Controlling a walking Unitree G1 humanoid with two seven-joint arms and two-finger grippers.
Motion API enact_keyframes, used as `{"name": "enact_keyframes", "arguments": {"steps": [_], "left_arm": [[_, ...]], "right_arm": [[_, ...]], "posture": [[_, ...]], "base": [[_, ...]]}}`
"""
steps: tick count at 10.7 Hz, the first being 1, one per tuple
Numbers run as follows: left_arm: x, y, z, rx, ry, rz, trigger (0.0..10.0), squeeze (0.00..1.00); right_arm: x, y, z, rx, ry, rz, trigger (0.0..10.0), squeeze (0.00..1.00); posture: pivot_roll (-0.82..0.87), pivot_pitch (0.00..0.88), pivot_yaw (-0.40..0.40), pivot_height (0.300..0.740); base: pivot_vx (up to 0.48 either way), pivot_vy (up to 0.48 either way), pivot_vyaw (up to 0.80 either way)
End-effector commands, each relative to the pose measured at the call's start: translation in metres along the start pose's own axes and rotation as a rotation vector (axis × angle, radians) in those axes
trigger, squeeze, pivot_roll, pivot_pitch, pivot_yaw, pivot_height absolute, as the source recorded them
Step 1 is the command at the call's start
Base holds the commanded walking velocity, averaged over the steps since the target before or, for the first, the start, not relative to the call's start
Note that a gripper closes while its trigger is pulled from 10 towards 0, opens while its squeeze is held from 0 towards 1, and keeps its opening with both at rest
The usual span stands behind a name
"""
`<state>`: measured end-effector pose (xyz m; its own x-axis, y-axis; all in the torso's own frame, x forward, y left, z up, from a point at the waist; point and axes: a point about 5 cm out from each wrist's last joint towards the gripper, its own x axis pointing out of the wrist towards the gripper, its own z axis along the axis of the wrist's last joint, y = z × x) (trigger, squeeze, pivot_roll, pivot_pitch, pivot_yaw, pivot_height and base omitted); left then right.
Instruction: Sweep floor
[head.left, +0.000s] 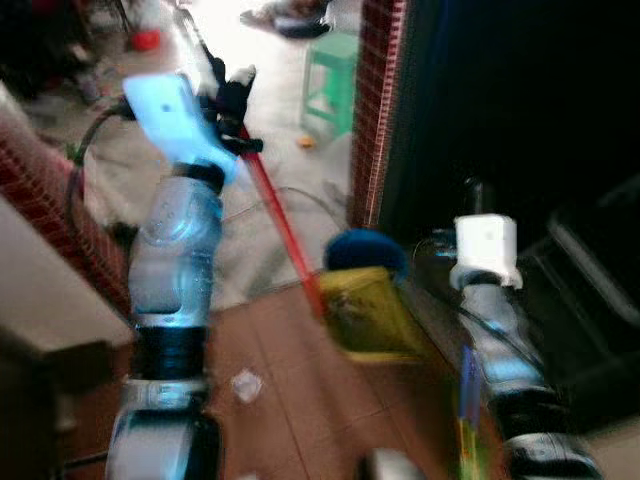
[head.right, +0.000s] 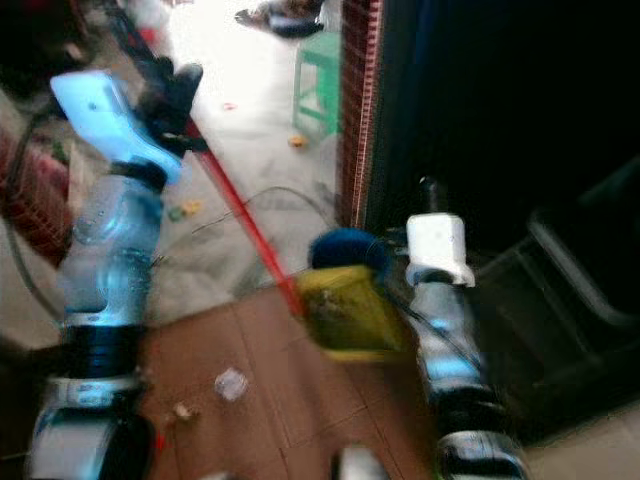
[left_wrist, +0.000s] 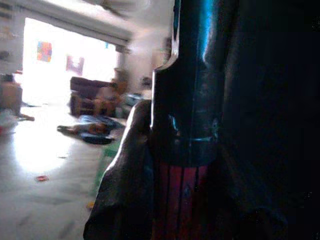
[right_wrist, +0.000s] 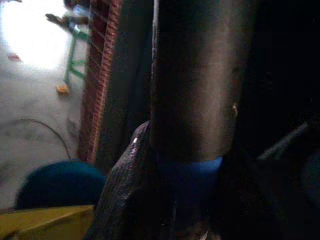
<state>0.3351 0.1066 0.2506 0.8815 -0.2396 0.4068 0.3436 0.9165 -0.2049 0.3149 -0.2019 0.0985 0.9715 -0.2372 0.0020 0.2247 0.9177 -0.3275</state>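
Note:
My left gripper (head.left: 232, 100) is raised at the upper left and shut on the red and black dustpan handle (head.left: 285, 225). The handle slants down to the right toward the yellow dustpan (head.left: 370, 315). A round blue object (head.left: 365, 250) sits behind the pan. Close up, the dustpan handle (left_wrist: 185, 125) runs between the left fingers (left_wrist: 125, 190). My right gripper (head.left: 470, 195) is shut on the broom's dark upright handle (right_wrist: 192, 100), which has a blue section. A crumpled white scrap (head.left: 246, 384) lies on the brown tiles near the pan, with smaller crumbs (head.right: 182, 410) beside it. The head views are blurred.
A red brick pillar (head.left: 375, 110) stands just behind the pan, with a dark space to its right. A green stool (head.left: 335, 85) and a small orange bit (head.left: 306, 142) are on the grey floor beyond. A cable (head.left: 300, 195) loops there. A low brick wall (head.left: 50, 200) runs along the left.

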Motion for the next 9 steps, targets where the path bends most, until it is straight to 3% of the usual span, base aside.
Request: {"name": "enact_keyframes", "arguments": {"steps": [1, 3, 9], "left_arm": [[0.003, 0.0, 0.021, 0.001, -0.107, -0.01, 10.0, 0.0], [0.002, 0.0, 0.022, 0.065, -0.129, -0.004, 10.0, 0.0], [0.002, -0.002, 0.008, 0.113, -0.124, 0.011, 10.0, 0.0]], "right_arm": [[0.003, 0.006, 0.015, -0.01, -0.063, 0.024, 10.0, 0.0], [0.003, 0.008, 0.015, -0.003, -0.069, 0.032, 10.0, 0.0], [0.006, 0.01, 0.018, 0.009, -0.072, 0.029, 10.0, 0.0]], "posture": [[-0.05, 0.0, 0.021, 0.74], [-0.05, 0.0, 0.022, 0.74], [-0.06, 0.0, 0.019, 0.74]], "base": [[0.48, 0.0, 0.0], [0.476, 0.0, 0.0], [0.477, 0.0, 0.0]]}}
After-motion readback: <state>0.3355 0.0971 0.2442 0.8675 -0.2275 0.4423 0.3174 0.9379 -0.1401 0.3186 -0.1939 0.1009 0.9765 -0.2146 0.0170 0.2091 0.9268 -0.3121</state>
